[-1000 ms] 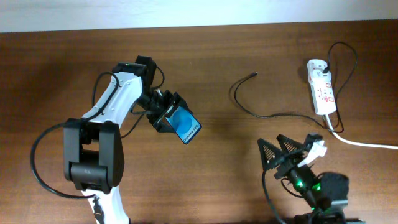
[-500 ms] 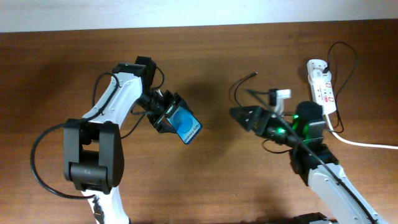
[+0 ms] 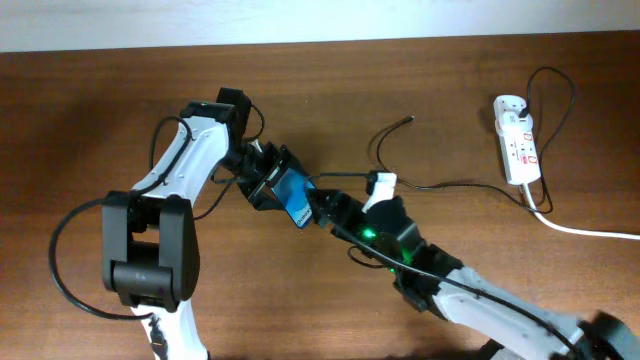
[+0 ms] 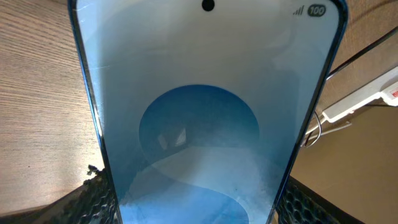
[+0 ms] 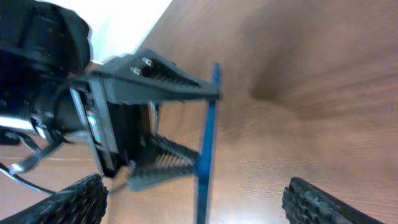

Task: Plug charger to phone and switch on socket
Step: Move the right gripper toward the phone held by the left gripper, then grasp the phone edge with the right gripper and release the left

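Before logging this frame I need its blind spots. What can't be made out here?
Phone port: overhead, too small and crowded by the right fingers; left wrist, cut off by the bottom edge; right wrist, phone edge-on and blurred.
Socket switch position: overhead, too small; left wrist, mostly cut off by the right edge.
Charger tip's connector type: overhead, too small.

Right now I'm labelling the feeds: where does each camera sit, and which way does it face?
Overhead: above the table, looking down at both arms, phone, charger and socket.
Left wrist: on the left arm, facing the phone's screen; left hand fingertips in the bottom corners.
Right wrist: on the right arm, facing the phone edge-on; right hand fingertips in the bottom corners.
All three show the phone.
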Available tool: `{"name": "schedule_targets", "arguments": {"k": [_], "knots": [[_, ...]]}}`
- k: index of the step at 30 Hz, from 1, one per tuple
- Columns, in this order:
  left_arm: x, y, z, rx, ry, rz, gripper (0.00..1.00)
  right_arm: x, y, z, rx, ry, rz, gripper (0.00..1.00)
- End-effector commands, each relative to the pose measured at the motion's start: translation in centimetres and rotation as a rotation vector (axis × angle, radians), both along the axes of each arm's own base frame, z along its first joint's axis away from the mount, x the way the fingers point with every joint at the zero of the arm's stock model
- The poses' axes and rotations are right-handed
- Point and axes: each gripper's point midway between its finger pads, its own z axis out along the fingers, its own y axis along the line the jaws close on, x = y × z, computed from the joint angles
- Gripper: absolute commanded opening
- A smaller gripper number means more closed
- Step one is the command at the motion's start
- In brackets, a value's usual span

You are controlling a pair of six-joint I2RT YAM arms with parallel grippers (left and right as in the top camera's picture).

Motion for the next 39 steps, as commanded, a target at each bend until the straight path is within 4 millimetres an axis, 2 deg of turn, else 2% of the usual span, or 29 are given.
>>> {"name": "schedule_targets", "arguments": {"k": [1,4,8,10,13,18,23,28,34,37,39], "knots": [[0.3,-0.1,1.9,-0.041,-0.052,-0.005,0.58,0.7,1.2,-1.1,0.005,-0.011,-0.007,0.90],[0.4,-0.2,1.9,-0.041,-0.056,-0.006,0.59,1.6,2.1,-2.2,-0.009,0.003,-0.007,0.87],[0.4,-0.2,1.9,-0.041,-0.056,-0.006,0.58,3.1,3.7,-2.3,-0.006,0.004,0.003,0.79],[0.4,-0.2,1.9,-0.041,-0.056,-0.006,0.58,3.5,4.2,-2.4,-0.007,0.006,0.004,0.70],[0.4,-0.2,1.9,-0.041,-0.056,-0.006,0.59,3.6,4.3,-3.4,-0.023,0.024,0.004,0.61],[0.3,-0.2,1.9,-0.041,-0.056,-0.006,0.59,2.8,5.6,-3.0,-0.016,0.014,0.037,0.53],[0.3,-0.2,1.9,-0.041,-0.055,-0.006,0.58,3.1,5.3,-3.0,-0.035,-0.003,0.012,0.43],[0.2,-0.1,1.9,-0.041,-0.051,-0.006,0.58,3.0,5.2,-3.3,-0.043,0.006,0.012,0.24],[0.2,-0.1,1.9,-0.041,-0.050,-0.006,0.59,2.8,5.0,-3.6,-0.055,0.019,0.013,0.14],[0.2,-0.1,1.9,-0.040,-0.048,-0.006,0.59,2.9,5.0,-3.6,-0.055,0.018,0.012,0.13],[0.2,-0.1,1.9,-0.041,-0.048,-0.005,0.65,2.9,5.0,-3.6,-0.055,0.018,0.011,0.11]]}}
